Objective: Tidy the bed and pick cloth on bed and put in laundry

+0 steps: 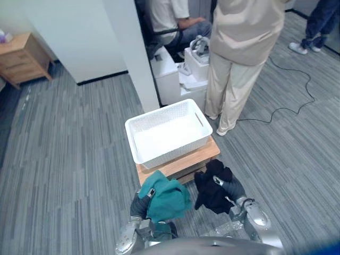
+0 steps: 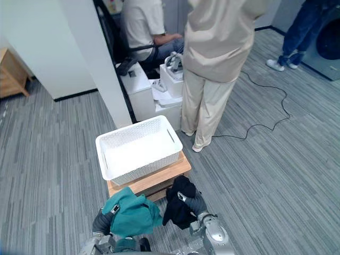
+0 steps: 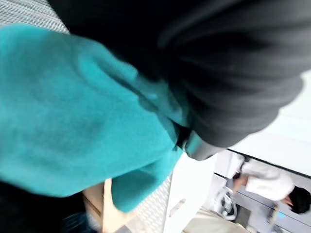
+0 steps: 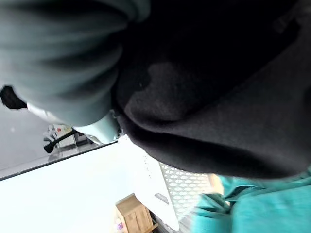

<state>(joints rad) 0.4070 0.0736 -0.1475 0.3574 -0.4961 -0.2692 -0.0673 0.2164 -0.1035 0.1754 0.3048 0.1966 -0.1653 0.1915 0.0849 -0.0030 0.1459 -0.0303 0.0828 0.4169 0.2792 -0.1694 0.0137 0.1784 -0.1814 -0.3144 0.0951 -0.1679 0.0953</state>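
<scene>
My left hand (image 1: 140,205) holds up a bunched teal cloth (image 1: 168,198) that drapes over it and hides its fingers. Beside it, my right hand (image 1: 231,187) carries a black cloth (image 1: 209,192) the same way. Both cloths hang above the floor, just short of the near edge of a white laundry basket (image 1: 171,152). The basket looks empty and sits on a low wooden stand (image 1: 204,154). In the left wrist view the teal cloth (image 3: 82,121) spreads out past the dark cover. The black cloth (image 4: 218,111) does the same in the right wrist view.
A person in beige (image 1: 236,69) stands just behind the basket on its right. Another person (image 1: 171,16) sits further back beside white boxes (image 1: 168,75). A white wall corner (image 1: 133,53) stands behind the basket. A wooden nightstand (image 1: 21,56) is far left, and a cable (image 1: 289,109) lies on the carpet at right.
</scene>
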